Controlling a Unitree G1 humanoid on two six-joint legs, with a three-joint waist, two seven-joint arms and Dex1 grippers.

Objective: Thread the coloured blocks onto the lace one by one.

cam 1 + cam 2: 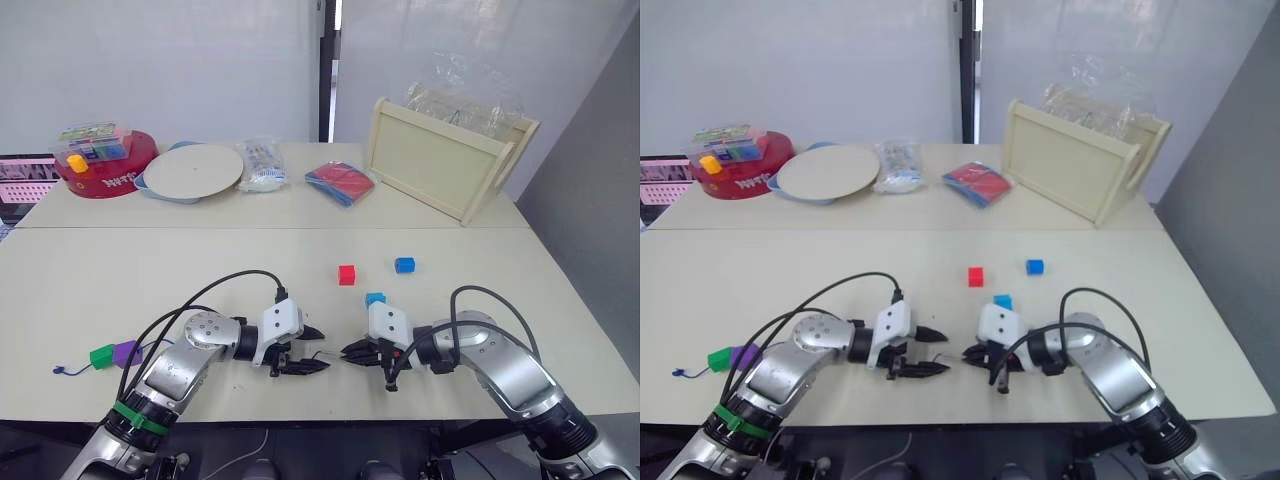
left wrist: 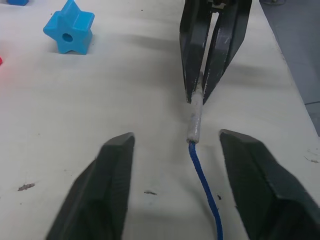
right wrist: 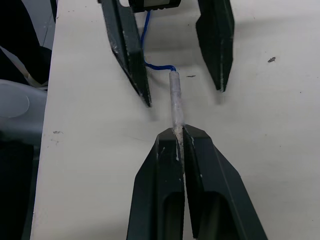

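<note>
My right gripper [image 3: 179, 136] pinches the pale stiff tip of the lace [image 3: 176, 102] at the table's near edge. My left gripper [image 2: 172, 150], at its 9 o'clock, stands open astride the thin dark-blue cord, not touching. The lace runs left-right between them, tip pointing toward 3 o'clock.
</note>
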